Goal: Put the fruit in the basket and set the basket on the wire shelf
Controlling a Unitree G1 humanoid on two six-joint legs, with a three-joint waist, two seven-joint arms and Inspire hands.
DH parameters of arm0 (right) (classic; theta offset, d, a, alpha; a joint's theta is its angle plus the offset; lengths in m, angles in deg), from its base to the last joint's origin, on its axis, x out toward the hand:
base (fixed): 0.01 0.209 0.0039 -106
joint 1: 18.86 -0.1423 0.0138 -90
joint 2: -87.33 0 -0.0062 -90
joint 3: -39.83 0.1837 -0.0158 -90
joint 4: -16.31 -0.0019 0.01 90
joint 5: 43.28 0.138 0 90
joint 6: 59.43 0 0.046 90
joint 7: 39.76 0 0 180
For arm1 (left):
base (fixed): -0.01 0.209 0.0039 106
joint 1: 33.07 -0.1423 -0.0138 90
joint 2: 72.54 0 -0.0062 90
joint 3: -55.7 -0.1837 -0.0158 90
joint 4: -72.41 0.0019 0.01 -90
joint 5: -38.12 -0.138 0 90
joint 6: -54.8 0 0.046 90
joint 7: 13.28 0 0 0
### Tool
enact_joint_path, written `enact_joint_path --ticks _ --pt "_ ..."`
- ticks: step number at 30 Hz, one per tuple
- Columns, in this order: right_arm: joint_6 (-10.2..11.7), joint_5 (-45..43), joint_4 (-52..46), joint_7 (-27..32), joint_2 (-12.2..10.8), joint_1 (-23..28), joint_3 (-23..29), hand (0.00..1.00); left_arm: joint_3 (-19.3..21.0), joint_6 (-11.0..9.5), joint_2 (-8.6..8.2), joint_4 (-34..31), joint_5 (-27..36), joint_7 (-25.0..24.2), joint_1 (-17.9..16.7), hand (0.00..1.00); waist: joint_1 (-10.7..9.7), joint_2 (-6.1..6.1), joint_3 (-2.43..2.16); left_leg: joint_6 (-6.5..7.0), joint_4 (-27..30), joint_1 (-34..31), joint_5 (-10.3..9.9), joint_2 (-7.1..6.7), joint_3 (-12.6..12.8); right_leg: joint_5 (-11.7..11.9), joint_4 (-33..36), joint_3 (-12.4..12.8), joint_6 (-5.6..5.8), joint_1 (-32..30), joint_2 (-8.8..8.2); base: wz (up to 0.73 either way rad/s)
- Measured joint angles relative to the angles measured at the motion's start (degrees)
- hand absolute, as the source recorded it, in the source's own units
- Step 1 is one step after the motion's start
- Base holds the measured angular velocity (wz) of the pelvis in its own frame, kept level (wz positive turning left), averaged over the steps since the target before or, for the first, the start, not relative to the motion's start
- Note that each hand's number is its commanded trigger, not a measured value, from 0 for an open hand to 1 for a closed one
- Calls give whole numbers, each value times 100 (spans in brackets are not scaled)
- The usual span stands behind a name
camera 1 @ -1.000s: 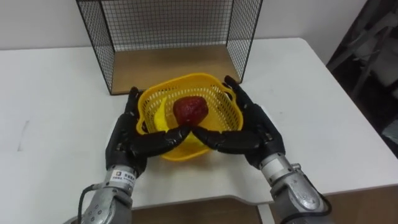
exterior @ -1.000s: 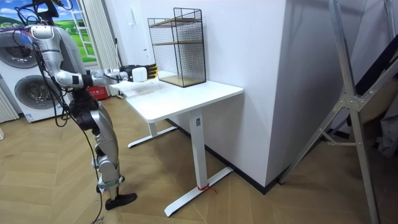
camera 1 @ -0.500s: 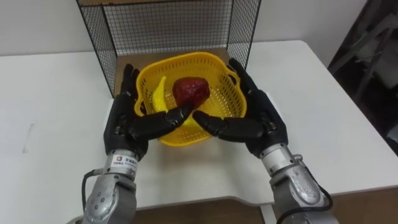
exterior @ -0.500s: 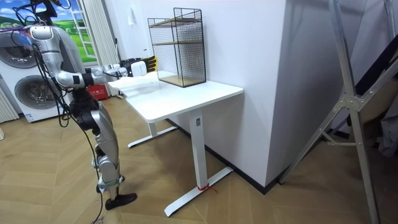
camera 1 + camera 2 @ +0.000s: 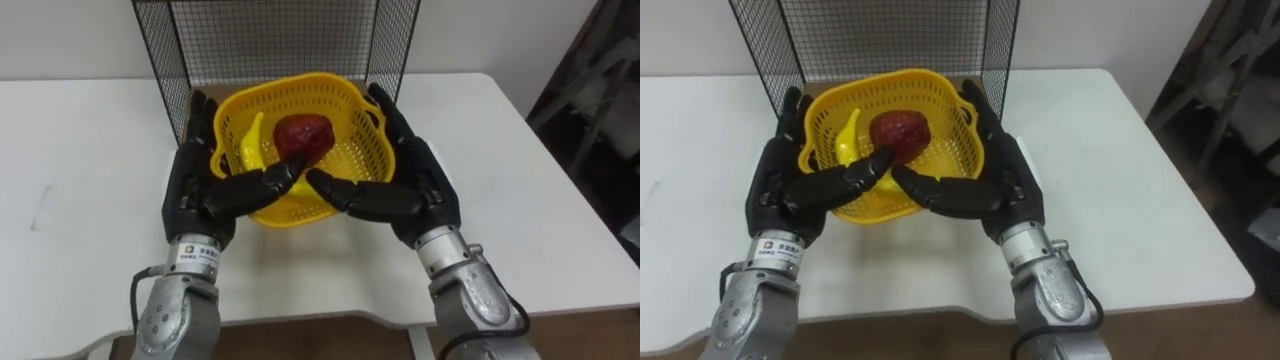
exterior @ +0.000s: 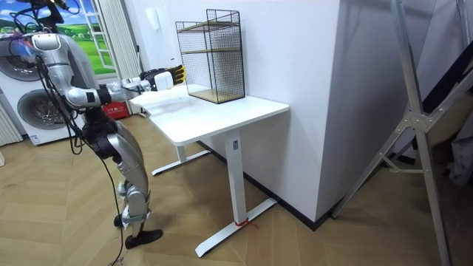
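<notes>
A yellow plastic basket (image 5: pixel 345 165) is carried between my two hands just in front of the black wire shelf (image 5: pixel 270 40), its far rim at the shelf's open front. Inside lie a dark red fruit (image 5: pixel 303 133) and a yellow banana (image 5: pixel 250 140). My left hand (image 5: pixel 195 190) presses flat against the basket's left side and my right hand (image 5: pixel 420 190) against its right side. Both hands' fingers are straight, with the thumbs reaching across the near wall. In the room view I stand at the table's end with both arms stretched toward the wire shelf (image 6: pixel 214 55).
The white table (image 5: pixel 80 150) spreads to both sides of the shelf, its front edge close to my forearms. A dark folded frame (image 5: pixel 610 90) stands off the table's right end. Washing machines (image 6: pixel 33 111) stand behind me.
The basket, held between both hands, has risen off the table in front of the shelf's opening. The shelf's wooden floor is now hidden behind it. My legs have shifted in the room view.
</notes>
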Motion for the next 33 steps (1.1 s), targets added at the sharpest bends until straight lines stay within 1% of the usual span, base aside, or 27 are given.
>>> enact_joint_path --ticks 1,2,3,4,5,6,7,8,9,10,11,12,13,15,17,20,21,22,25,26,27,28,29,30,31,32,33 --pt "0 51 22 0 1 4 -24 0 -2 -2 0 18 0 0 -6 0 -1 -1 14 -34 224 -106 217 4 -79 -38 13 26 -52 71 27 0" --pt "2 64 22 -1 6 2 -26 0 3 -12 3 26 -2 -8 -15 0 23 -68 -10 -64 303 -198 355 -28 -90 -58 -10 132 -80 146 39 6" --pt "7 80 17 -1 22 -6 -18 0 11 -12 3 27 -5 -20 -12 0 23 -145 -38 -68 206 -257 296 -61 -75 -46 -24 130 -71 136 14 4" --pt "6 82 17 -1 32 -61 11 0 53 -34 -10 25 -16 -46 -11 0 47 -131 -46 -35 -260 -407 113 -152 -80 -30 -32 132 -78 84 -31 -3" --pt "5 71 27 0 31 -120 12 0 52 -34 -50 26 -16 -49 -7 0 56 -128 -31 -45 -877 -528 91 -237 -67 -9 -61 142 -80 65 -49 -17" --pt "3 53 28 0 34 -123 1 0 54 -34 -46 25 -11 -49 -8 0 90 -101 -39 -86 -1665 -523 185 -299 -86 9 -108 114 -99 43 -59 -20" --pt "1 51 30 0 39 -123 -18 0 56 -34 -48 25 -10 -49 -7 0 105 -82 -53 -61 -1988 -526 318 -312 -113 9 -133 87 -102 50 -57 -24" --pt "0 53 48 4 27 -125 -66 0 81 -34 -20 22 -6 -49 -6 0 133 -26 -109 30 -2165 -472 593 -344 -86 -19 -155 132 -71 90 -60 -8" --pt "0 56 46 3 27 -134 -92 0 123 -35 -10 14 -5 -49 7 0 108 -116 -113 69 -2339 -392 681 -452 -82 -39 -203 125 -32 121 -130 3" --pt "1 58 46 2 27 -144 -90 0 132 -35 -15 12 -5 -49 15 0 52 -147 -103 89 -2402 -364 708 -514 -111 -30 -268 85 -12 165 -160 27" --pt "1 59 47 2 27 -179 -88 0 130 -35 -17 9 -6 -49 18 0 24 -169 -99 140 -2462 -356 748 -569 -152 -8 -385 21 22 224 -184 26" --pt "1 56 47 2 27 -201 -77 0 128 -34 -15 9 -5 -49 16 0 0 -168 -87 157 -2473 -357 745 -624 -191 3 -490 -8 37 271 -196 23" --pt "1 55 47 2 28 -201 -75 0 129 -34 -16 8 -5 -49 16 0 -17 -171 -89 168 -2482 -360 738 -637 -209 2 -531 -32 45 294 -214 17" --pt "1 63 47 2 29 -200 -81 0 129 -34 -15 6 -6 -49 16 0 -64 -162 -83 201 -2483 -322 716 -708 -247 -15 -617 -63 85 378 -265 19" --pt "2 55 47 2 30 -201 -82 0 134 -40 -8 -14 -13 -49 19 0 -87 -114 -59 233 -2476 -299 669 -748 -257 -51 -655 -92 144 439 -330 12" --pt "2 42 46 2 29 -201 -82 0 133 -40 -10 -16 -30 -49 17 0 -88 -110 -56 260 -2476 -293 601 -834 -252 -125 -665 -95 191 454 -401 2" --pt "2 42 46 2 29 -201 -81 0 133 -40 -10 -16 -30 -49 17 0 -90 -110 -56 268 -2474 -293 586 -843 -248 -138 -664 -96 199 457 -413 3" --pt "2 35 46 2 29 -202 -81 0 133 -40 -11 -16 -30 -49 18 0 -79 -116 -57 289 -2471 -295 565 -913 -224 -171 -647 -102 224 455 -449 5" --pt "3 39 46 3 31 -202 -76 0 150 -40 -19 -16 -27 -128 19 0 -105 -143 -56 360 -2405 -299 486 -1019 -200 -288 -525 -141 299 463 -579 9" --pt "4 41 46 3 43 -202 -71 0 147 -39 -15 -16 -27 -138 18 0 -126 -170 -50 406 -2353 -296 433 -1053 -187 -382 -407 -157 345 456 -660 13" --pt "4 41 46 5 50 -202 -71 0 142 -36 -12 -15 -27 -138 17 0 -116 -178 -48 427 -2327 -284 401 -1102 -169 -418 -342 -148 370 453 -697 10" --pt "6 39 46 8 51 -203 -81 0 146 -37 -9 -15 -27 -138 18 0 -106 -202 -44 474 -2321 -246 349 -1143 -121 -483 -252 -146 428 455 -783 0" --pt "7 38 46 8 52 -204 -81 0 149 -37 -12 -15 -28 -137 18 0 -111 -212 -49 524 -2299 -237 298 -1236 -106 -526 -158 -145 490 443 -859 4" --pt "8 40 46 10 53 -208 -80 0 149 -37 -20 -16 -28 -137 20 0 -111 -214 -49 557 -2300 -239 251 -1243 -106 -551 -66 -165 530 426 -895 4" --pt "7 37 46 27 55 -212 -76 0 149 -31 -35 -15 -26 -137 21 0 -91 -225 -55 619 -2248 -248 146 -1302 -109 -585 308 -194 593 317 -972 0" --pt "6 16 48 44 59 -212 -82 0 149 -19 -30 -14 -30 -136 13 0 -81 -231 -49 685 -2174 -224 96 -1336 -56 -518 896 -276 661 117 -1114 0" --pt "5 4 48 50 67 -212 -83 0 147 -13 -24 -15 -33 -137 9 0 -81 -242 -50 722 -2160 -196 71 -1370 -50 -460 1128 -291 698 33 -1190 6"
